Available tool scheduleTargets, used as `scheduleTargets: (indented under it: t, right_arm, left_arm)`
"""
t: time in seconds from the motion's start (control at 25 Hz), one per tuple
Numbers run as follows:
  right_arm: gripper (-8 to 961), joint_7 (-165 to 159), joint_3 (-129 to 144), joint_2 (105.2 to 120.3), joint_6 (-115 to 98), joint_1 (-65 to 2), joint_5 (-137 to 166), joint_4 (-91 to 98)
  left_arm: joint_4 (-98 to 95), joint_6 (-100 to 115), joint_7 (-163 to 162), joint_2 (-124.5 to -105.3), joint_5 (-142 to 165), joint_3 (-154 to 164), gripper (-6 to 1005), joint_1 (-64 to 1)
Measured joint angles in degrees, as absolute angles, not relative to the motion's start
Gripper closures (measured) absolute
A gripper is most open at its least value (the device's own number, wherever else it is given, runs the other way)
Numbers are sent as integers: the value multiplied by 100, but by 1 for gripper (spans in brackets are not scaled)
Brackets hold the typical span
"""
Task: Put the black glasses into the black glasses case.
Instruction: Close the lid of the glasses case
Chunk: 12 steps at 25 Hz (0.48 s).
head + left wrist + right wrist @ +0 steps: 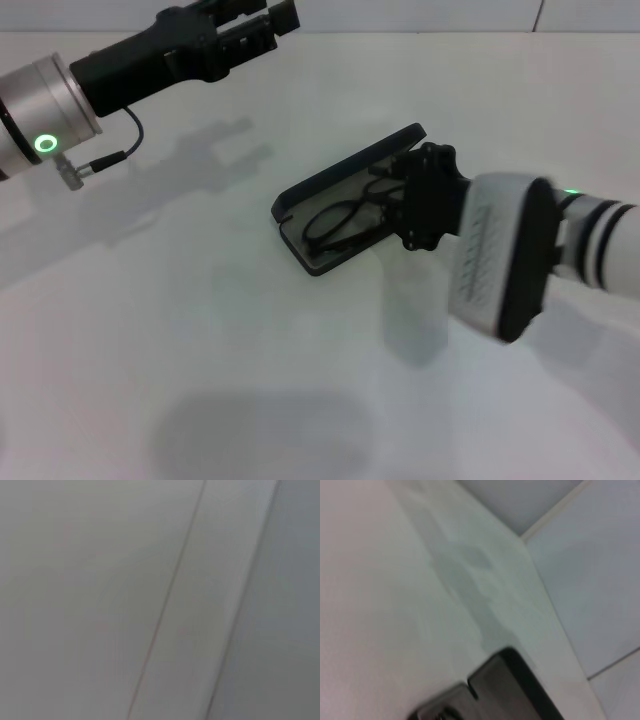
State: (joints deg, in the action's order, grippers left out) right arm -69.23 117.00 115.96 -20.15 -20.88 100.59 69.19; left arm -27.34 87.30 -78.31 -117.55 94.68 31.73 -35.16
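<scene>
The black glasses case (340, 168) lies open in the middle of the white table, its lid tilted up at the back. The black glasses (335, 222) lie inside on its grey lining. My right gripper (388, 196) reaches into the case's right end, right over the glasses; its wrist hides the fingers. A corner of the case also shows in the right wrist view (520, 692). My left gripper (262, 28) is held up in the air at the far left, away from the case, open and empty.
The white table (200, 330) spreads around the case. The right forearm's white housing (500, 255) hangs over the table right of the case. The left wrist view shows only pale flat surfaces.
</scene>
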Motion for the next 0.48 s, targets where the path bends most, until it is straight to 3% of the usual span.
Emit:
scheduleTargets:
  t: [0.32, 0.48]
  right_arm:
    - [731, -7080, 7838, 11566, -6747, -1983, 8546, 5886]
    - [731, -7264, 5971, 11554, -7628, -2116, 7975, 4587]
  left_arm:
    - [-2724, 7397, -8383, -11863, 10328, 3233, 315, -3919]
    - [-2693, 6628, -8572, -11958, 10574, 3811, 315, -4165]
